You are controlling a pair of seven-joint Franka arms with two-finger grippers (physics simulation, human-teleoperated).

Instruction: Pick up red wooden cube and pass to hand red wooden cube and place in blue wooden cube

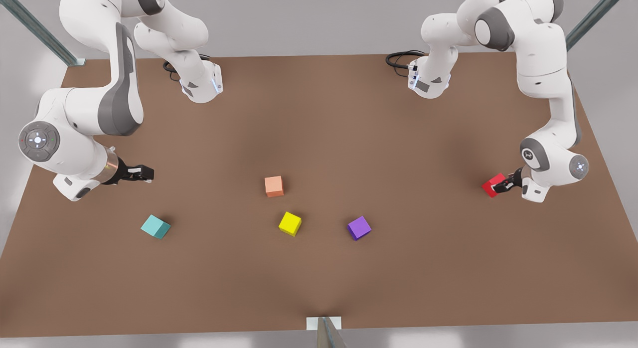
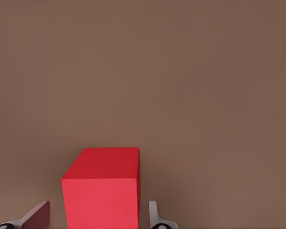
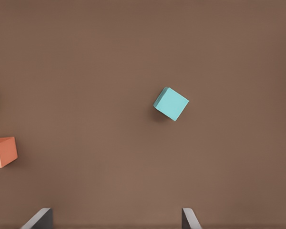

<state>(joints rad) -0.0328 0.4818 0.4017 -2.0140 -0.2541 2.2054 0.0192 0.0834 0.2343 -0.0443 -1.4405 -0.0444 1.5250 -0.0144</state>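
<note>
In the front view, we are seeing the left hand (image 1: 500,186) at that view's right, its arm bending low over the brown bench (image 1: 319,113) and reaching sideways. It has its fingers open around the red wooden cube (image 1: 492,184), which is tilted; we cannot tell whether it is touching the bench. At the front view's left, the right hand (image 1: 148,174) is hanging near the bench on a low, folded arm. The blue wooden cube (image 1: 155,227) is lying near it, toward the front edge. A salmon cube (image 1: 274,186), a yellow cube (image 1: 290,223) and a purple cube (image 1: 359,228) are lying spread across the middle, between the two hands and well apart from both.

In the left wrist view, we are seeing the red wooden cube (image 2: 102,188) between two fingers (image 2: 35,215), one at each side.

In the right wrist view, the fingers (image 3: 38,219) are standing spread wide with nothing between them. The blue wooden cube (image 3: 171,103) is lying alone on the bench ahead of them, with the salmon cube (image 3: 2,151) at the picture's edge.
</note>
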